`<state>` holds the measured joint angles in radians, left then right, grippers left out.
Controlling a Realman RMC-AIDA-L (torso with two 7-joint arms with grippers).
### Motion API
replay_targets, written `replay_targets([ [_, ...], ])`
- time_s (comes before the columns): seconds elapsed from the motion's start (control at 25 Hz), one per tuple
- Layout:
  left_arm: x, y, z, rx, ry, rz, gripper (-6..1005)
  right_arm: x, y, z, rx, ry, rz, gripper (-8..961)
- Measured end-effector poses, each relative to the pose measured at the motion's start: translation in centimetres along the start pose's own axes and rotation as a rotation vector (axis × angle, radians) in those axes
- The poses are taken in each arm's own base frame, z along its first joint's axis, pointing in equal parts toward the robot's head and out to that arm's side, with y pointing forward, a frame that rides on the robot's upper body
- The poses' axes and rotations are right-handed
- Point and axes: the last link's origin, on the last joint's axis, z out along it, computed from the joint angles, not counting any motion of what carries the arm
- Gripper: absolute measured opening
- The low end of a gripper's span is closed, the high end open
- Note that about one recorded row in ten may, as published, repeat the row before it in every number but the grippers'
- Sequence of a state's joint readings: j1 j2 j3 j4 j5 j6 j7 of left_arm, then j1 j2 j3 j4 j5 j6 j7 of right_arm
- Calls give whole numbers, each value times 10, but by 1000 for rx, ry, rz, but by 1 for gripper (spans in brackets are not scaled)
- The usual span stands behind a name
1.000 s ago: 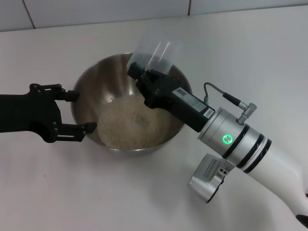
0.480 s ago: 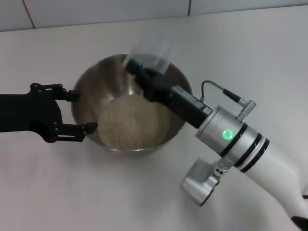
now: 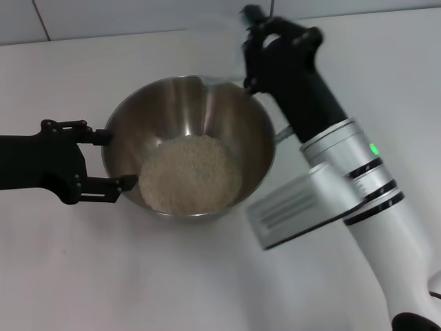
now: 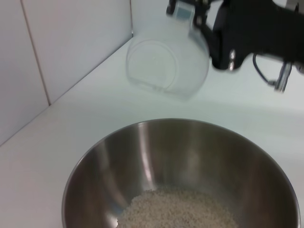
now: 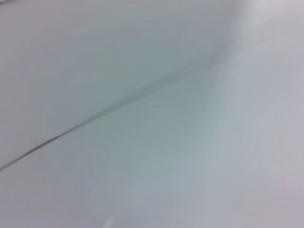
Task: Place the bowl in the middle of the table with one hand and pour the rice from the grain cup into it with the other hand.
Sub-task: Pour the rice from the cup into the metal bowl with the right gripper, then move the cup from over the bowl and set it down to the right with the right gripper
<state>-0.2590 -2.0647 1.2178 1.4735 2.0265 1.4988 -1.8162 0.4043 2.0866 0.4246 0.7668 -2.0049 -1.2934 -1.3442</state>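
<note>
The steel bowl [image 3: 127, 114] stands on the white table [image 3: 103, 276] and holds a heap of rice [image 3: 191, 174]; both also show in the left wrist view, the bowl [image 4: 156, 156] and the rice [image 4: 180, 211]. My left gripper [image 3: 107, 160] is open, with its fingers beside the bowl's left wall. My right gripper [image 3: 249, 48] is past the bowl's far rim, raised, and shut on the clear grain cup [image 4: 166, 66]. The cup looks empty and tilted on its side. In the left wrist view the right gripper [image 4: 197, 16] holds it by its edge.
The pale tiled wall [image 3: 138, 14] runs along the table's far edge, just behind the right gripper. The right forearm [image 3: 344, 186] slants over the table to the right of the bowl. The right wrist view shows only white surface and one joint line [image 5: 95, 116].
My right gripper has lifted out of the bowl and swung back past its far rim with the cup. The rice now lies uncovered in the bowl. The left arm has not moved.
</note>
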Motion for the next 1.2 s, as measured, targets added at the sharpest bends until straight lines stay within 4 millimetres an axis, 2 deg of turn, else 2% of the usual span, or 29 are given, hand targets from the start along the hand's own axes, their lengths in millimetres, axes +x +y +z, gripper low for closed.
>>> replay_targets([
  [0.08, -1, 0, -1, 4, 0, -2, 834, 9, -10, -1, 56, 36, 211, 15],
  [0.16, -1, 0, -1, 6, -1, -4, 834, 29, -21, -5, 126, 82, 431, 15],
  [0.24, -2, 0, -2, 6, -2, -5, 834, 53, -29, -11, 170, 126, 573, 15],
  [0.4, -2, 0, -2, 5, -3, -6, 834, 95, -33, -24, 182, 212, 750, 15],
  [0.6, -3, 0, -1, 3, -4, -9, 834, 131, -25, -26, 91, 352, 789, 14],
  [0.72, -3, 0, -1, 3, -4, -9, 834, 139, -17, -26, 35, 408, 797, 14],
  [0.96, -2, 0, 0, 1, -3, -6, 834, 135, 1, -26, -106, 434, 771, 15],
  [1.2, -1, -1, 1, 1, -3, -3, 834, 136, 7, -28, -130, 464, 780, 24],
])
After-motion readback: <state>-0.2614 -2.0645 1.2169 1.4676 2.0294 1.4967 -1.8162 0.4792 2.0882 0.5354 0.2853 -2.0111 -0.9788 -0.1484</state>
